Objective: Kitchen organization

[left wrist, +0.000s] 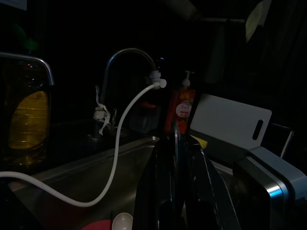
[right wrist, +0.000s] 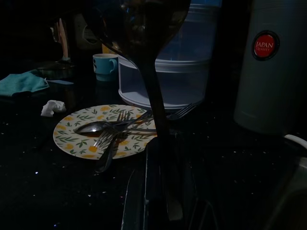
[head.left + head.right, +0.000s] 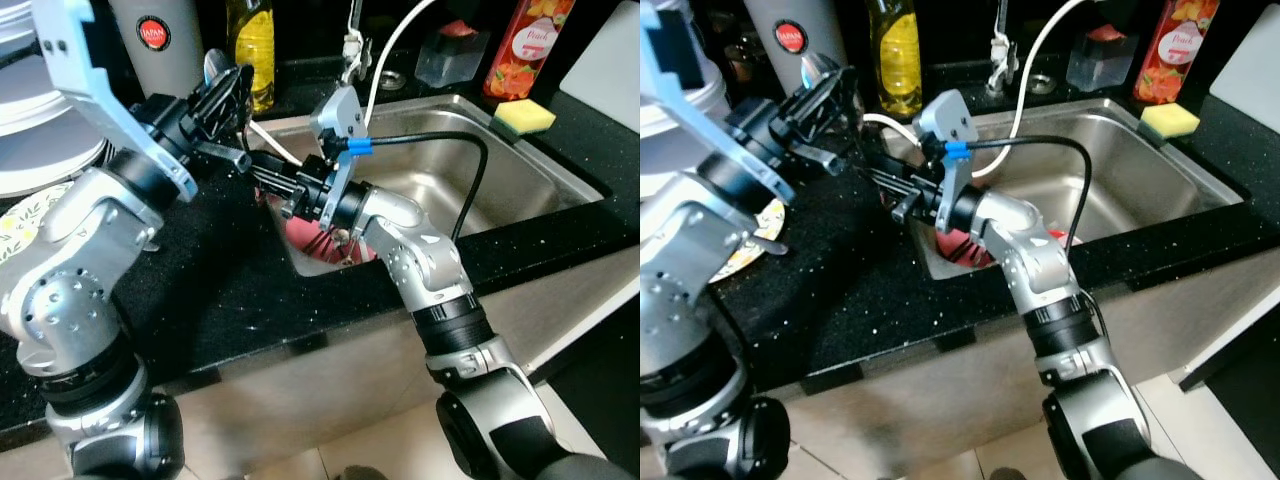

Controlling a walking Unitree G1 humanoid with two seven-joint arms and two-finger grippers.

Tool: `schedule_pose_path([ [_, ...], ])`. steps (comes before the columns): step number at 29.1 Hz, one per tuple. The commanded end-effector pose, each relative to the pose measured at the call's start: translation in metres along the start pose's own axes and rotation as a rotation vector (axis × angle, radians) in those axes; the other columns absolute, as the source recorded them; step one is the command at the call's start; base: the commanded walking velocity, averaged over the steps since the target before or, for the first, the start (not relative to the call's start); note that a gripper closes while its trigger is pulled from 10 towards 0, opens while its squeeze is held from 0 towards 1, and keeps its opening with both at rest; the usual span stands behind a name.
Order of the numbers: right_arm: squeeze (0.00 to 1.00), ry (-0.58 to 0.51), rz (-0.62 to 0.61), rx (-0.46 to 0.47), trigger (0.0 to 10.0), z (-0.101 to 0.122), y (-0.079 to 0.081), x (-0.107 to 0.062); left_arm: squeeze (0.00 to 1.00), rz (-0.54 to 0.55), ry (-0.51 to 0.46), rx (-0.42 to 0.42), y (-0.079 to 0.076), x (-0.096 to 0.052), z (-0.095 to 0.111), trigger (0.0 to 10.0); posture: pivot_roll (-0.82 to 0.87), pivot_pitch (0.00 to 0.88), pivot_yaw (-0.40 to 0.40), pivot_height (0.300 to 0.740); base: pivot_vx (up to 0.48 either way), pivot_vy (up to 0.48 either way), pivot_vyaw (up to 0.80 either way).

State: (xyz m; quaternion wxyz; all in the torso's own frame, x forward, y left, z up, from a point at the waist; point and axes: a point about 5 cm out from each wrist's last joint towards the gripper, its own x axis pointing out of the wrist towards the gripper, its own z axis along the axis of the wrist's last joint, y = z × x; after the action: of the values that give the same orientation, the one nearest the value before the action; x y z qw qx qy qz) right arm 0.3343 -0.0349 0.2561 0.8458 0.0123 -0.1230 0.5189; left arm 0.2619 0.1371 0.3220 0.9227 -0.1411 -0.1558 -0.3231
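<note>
A metal spoon (image 3: 213,66) is held up over the black counter (image 3: 230,290), just left of the sink (image 3: 520,170). My left gripper (image 3: 235,85) is shut on its bowl. My right gripper (image 3: 258,178) reaches in from the sink side, and its fingers (image 2: 144,191) are shut on the spoon's handle (image 2: 154,100). In the right wrist view the spoon's dark bowl (image 2: 144,28) rises in front of a flowered plate (image 2: 72,139) that carries several forks and spoons. In the left wrist view the spoon shows as a thin edge (image 1: 176,143) between the fingers.
A red dish (image 3: 320,245) lies in the sink's near corner, under a white hose (image 3: 390,50). An oil bottle (image 3: 252,45) and a grey flask (image 3: 155,40) stand behind the grippers. White tubs (image 3: 30,120) are stacked at far left. A yellow sponge (image 3: 523,117) sits on the sink's far rim.
</note>
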Motion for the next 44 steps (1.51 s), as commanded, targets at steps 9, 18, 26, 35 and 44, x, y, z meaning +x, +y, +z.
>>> schedule_pose_path([
  [9,0.0,-0.045,-0.182,-0.018,10.0,0.008,-0.024,-0.008,1.0,0.025,0.049,-0.023,0.002,0.001,-0.013,10.0,0.08,0.0,0.013,0.74,0.0,0.0,0.0],
  [18,0.0,0.086,-0.549,-0.069,10.0,-0.004,-0.071,-0.014,0.0,0.071,-0.017,-0.095,0.011,-0.013,-0.009,10.0,0.1,0.0,-0.014,0.74,0.0,0.0,0.0],
  [26,0.0,0.485,-0.614,-0.066,10.0,-0.06,-0.082,-0.024,0.0,0.1,-0.034,-0.094,0.011,-0.016,-0.009,10.0,0.12,0.0,-0.049,0.74,0.0,0.0,0.0],
  [35,1.0,0.47,-0.654,-0.044,10.0,-0.062,-0.086,-0.028,0.0,0.417,0.065,-0.042,0.046,-0.022,-0.023,10.0,0.14,0.0,-0.072,0.74,0.0,0.0,0.0],
  [44,0.0,-0.117,-0.64,-0.079,10.0,0.033,-0.096,-0.011,0.0,0.841,0.307,0.33,0.084,-0.048,-0.025,10.0,0.14,0.0,-0.062,0.74,0.0,0.0,0.0],
])
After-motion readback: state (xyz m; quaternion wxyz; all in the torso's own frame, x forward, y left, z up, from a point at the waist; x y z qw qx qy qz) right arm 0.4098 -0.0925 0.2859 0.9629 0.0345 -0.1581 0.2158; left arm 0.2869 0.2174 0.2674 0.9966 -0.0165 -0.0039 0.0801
